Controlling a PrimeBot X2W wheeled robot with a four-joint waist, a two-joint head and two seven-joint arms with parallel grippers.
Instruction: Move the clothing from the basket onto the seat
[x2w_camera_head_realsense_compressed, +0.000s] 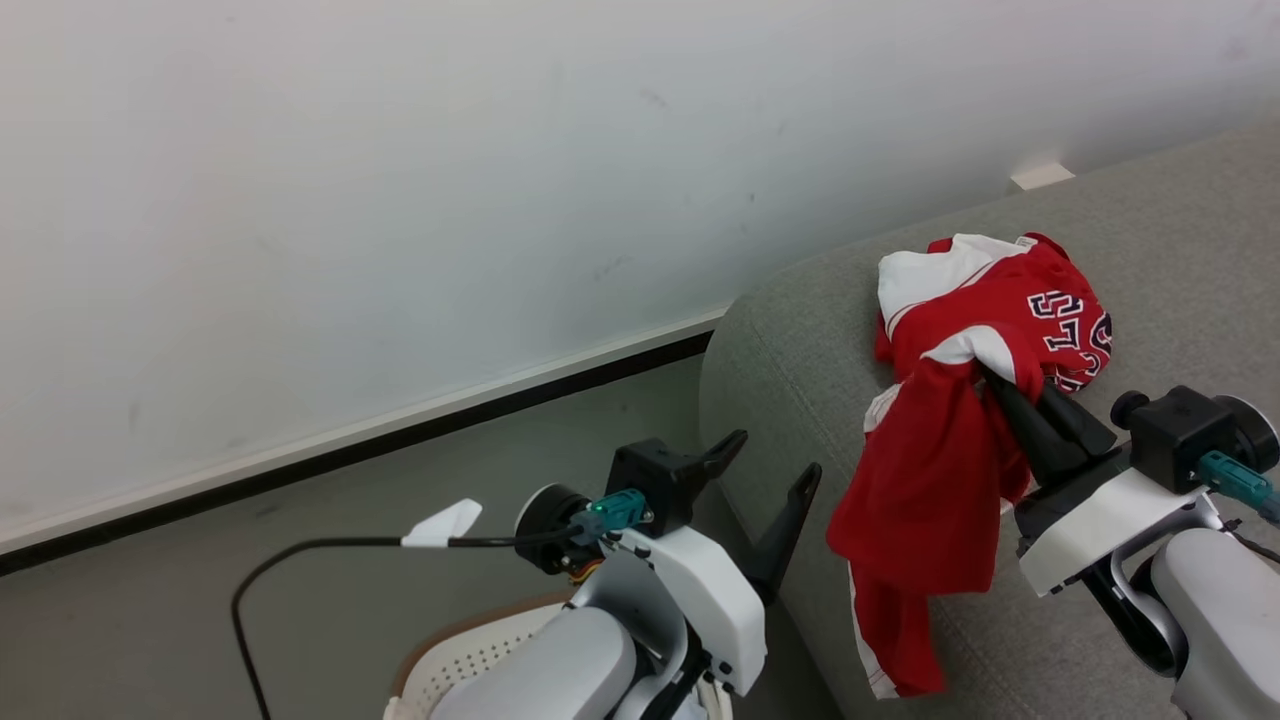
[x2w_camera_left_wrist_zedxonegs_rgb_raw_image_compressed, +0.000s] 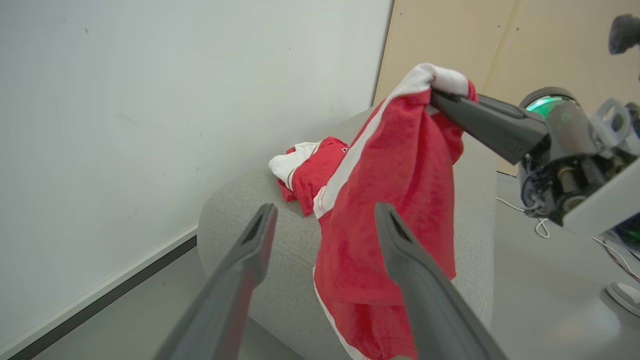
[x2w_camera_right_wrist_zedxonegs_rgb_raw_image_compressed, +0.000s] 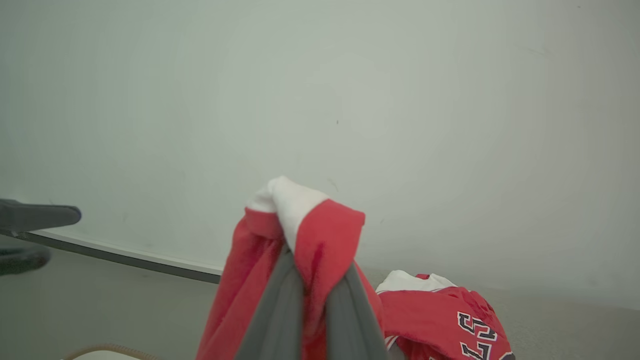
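Head view: nearest me, the basket (x2w_camera_head_realsense_compressed: 455, 655) sits low on the floor under my left forearm. My left gripper (x2w_camera_head_realsense_compressed: 765, 490) hangs released, fingers spread, just left of the seat (x2w_camera_head_realsense_compressed: 1150, 260) edge. My right gripper (x2w_camera_head_realsense_compressed: 1000, 390) is clenched on the clothing (x2w_camera_head_realsense_compressed: 950, 440); its near part droops over the seat's rounded front, a separate lettered garment rests bunched on the cushion. Wall (x2w_camera_head_realsense_compressed: 400, 180) beyond.
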